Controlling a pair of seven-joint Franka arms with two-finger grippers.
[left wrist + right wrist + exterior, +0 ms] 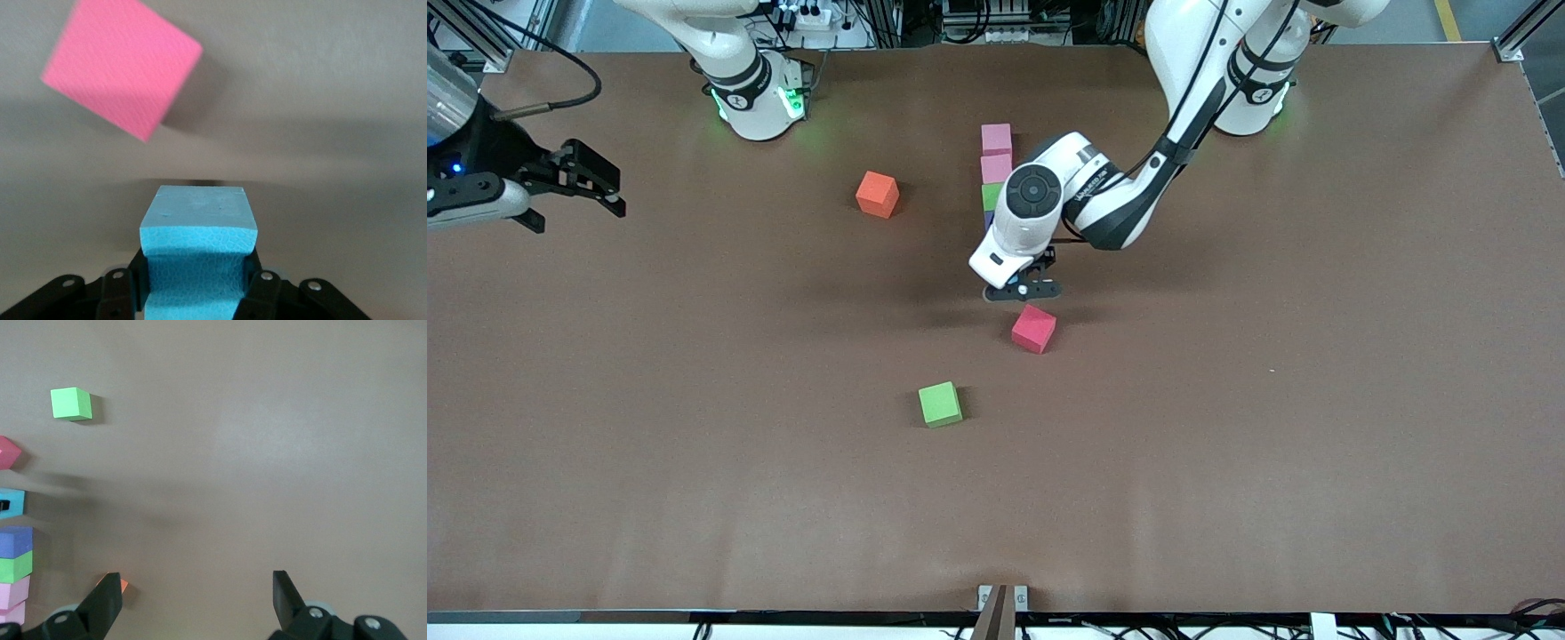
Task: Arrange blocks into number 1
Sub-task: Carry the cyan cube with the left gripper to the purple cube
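Wide brown table, matte and plain from end to end. Off its edge by the bases, a white power strip with plugs in. At the near edge, midway along, a small metal bracket. Below that edge, tangled cables. Near the left arm's corner, a yellow floor stripe.

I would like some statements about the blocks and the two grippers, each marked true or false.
1. The left gripper is shut on a sky-blue block. True.
2. The right gripper holds the orange block. False: it is open and holds nothing, and the orange block lies on the table.
3. The row starts with two light pink blocks, then a green one. True.
4. The dark pink block is part of the row. False: it lies apart, nearer to the front camera.
5. The loose green block sits on top of the dark pink block. False: it lies alone on the table.
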